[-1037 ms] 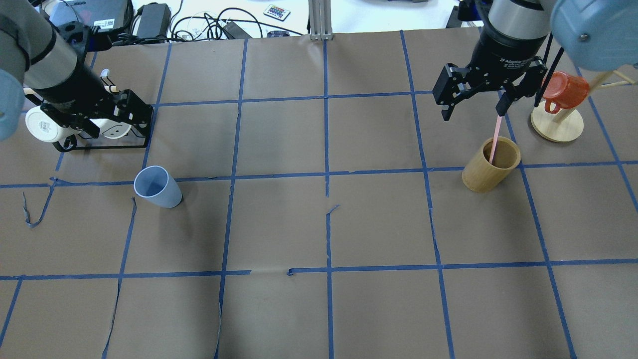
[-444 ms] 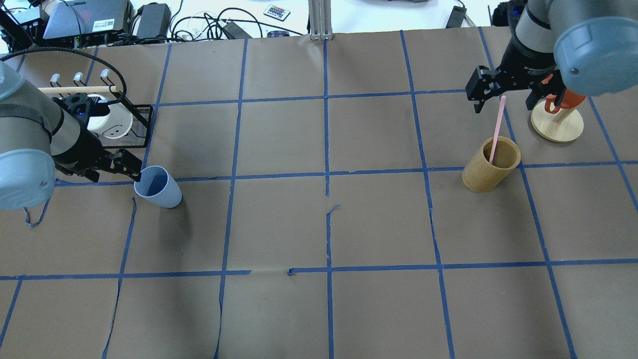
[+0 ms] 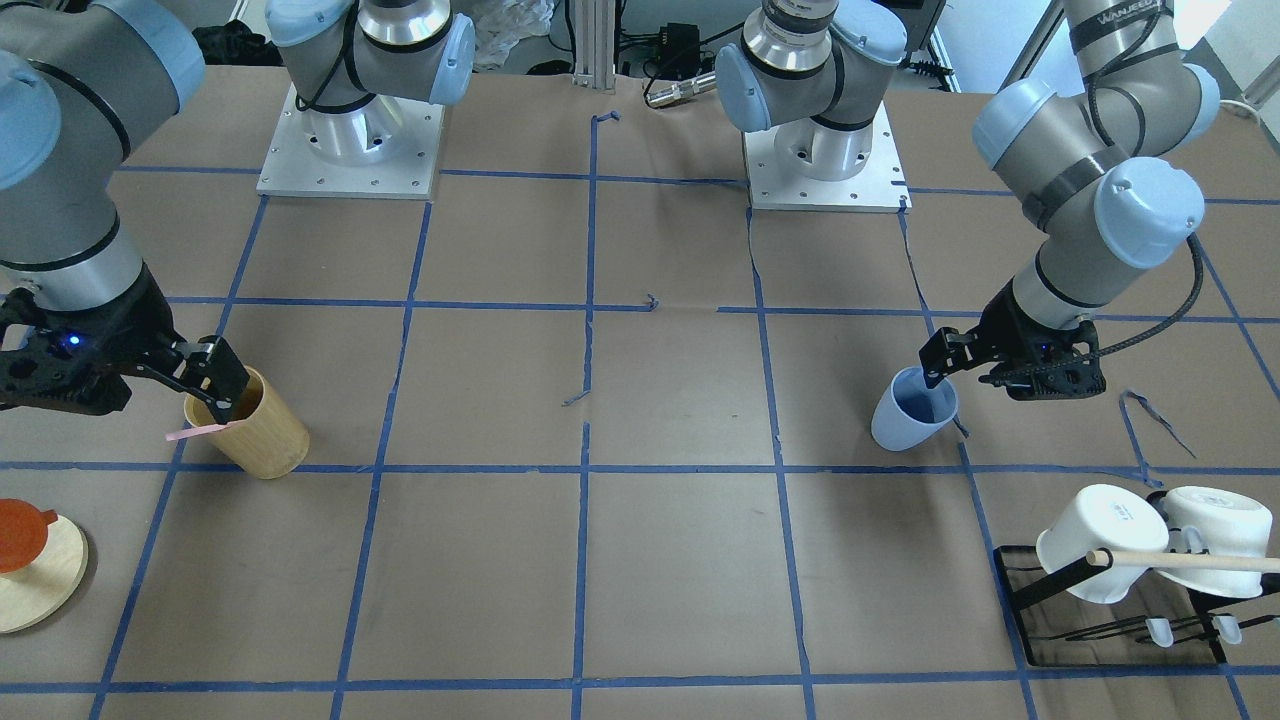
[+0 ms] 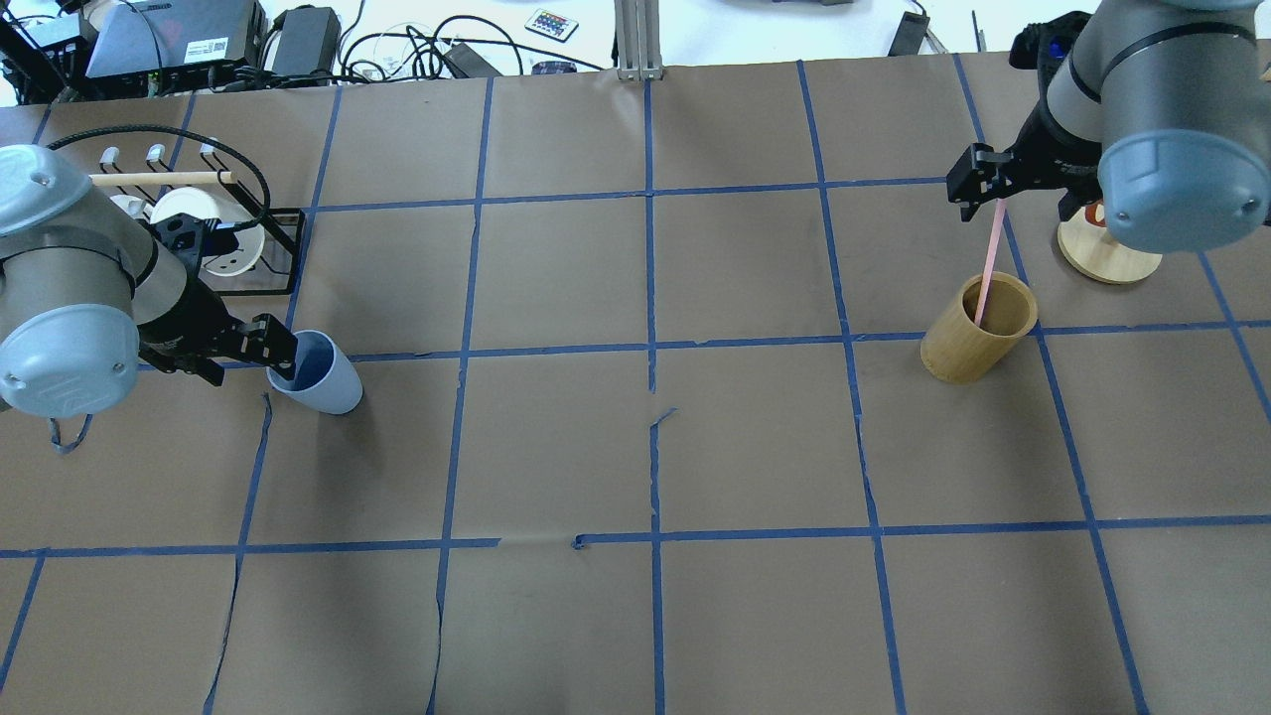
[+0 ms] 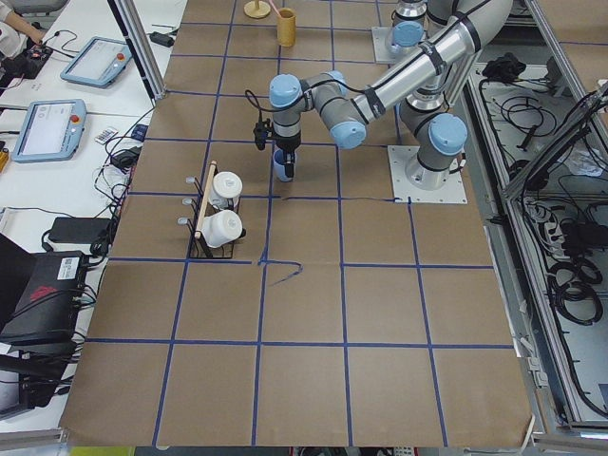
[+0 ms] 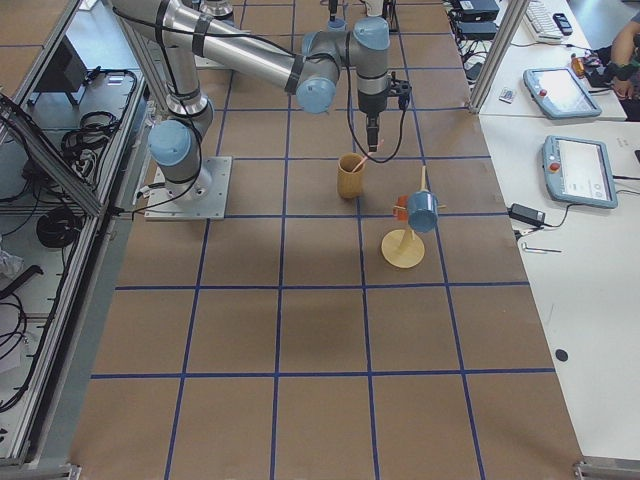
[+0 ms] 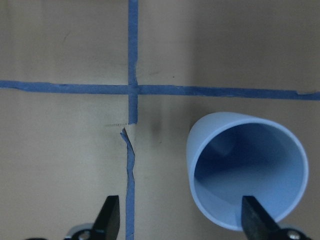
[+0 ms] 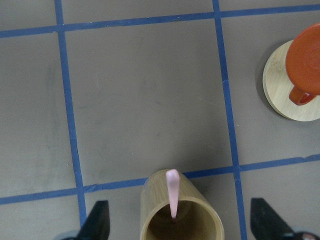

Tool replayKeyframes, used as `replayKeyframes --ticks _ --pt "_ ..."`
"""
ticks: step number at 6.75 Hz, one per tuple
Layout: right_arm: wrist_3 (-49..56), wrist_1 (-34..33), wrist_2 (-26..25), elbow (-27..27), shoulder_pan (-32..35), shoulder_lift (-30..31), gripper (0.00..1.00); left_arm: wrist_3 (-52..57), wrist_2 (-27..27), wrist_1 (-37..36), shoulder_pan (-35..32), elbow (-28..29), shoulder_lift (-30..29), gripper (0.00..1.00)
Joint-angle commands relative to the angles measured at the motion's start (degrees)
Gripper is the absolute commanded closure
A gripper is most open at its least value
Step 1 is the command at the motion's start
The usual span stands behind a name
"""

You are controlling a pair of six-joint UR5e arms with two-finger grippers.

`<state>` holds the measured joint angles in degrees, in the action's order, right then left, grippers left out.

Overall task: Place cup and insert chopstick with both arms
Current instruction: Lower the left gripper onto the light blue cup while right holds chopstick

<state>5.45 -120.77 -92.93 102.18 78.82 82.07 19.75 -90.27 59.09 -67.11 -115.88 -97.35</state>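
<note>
Two sets of fingers, both spread, nothing pinched. Left fingers (image 7: 111,216) astride one wall of the upright blue cup (image 7: 247,165), one tip inside the rim, one outside. Right fingers (image 8: 97,220) either side of the pink chopstick (image 8: 172,192), near-upright in a bamboo holder (image 8: 195,187). Elsewhere on the surface: red mug (image 8: 305,62) beside the holder, mug rack (image 4: 296,250) near the cup.

The pink chopstick (image 8: 172,192) stands in the bamboo holder (image 8: 200,194), with the right gripper (image 8: 180,202) spread wide.
</note>
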Motion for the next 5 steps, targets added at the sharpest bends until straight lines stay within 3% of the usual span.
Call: replayKeyframes --ticks 1,2,4,5 --pt "-0.1 -4.3 1.8 2.1 -0.1 -0.4 0.28 -2.9 0.2 -0.6 -0.2 0.2 -1.6 0.67" --pt "-0.1 -4.2 1.7 2.1 -0.1 -0.4 0.40 -4.4 0.8 -0.6 -0.3 0.4 -2.0 0.94" --pt "0.1 -4.4 1.7 2.1 -0.1 -0.4 0.61 -7.9 0.4 0.0 -2.6 0.5 -1.7 1.00" --pt "0.3 -4.6 1.7 2.1 -0.1 -0.5 0.64 -12.8 0.3 -0.1 -6.5 1.9 -1.3 1.00"
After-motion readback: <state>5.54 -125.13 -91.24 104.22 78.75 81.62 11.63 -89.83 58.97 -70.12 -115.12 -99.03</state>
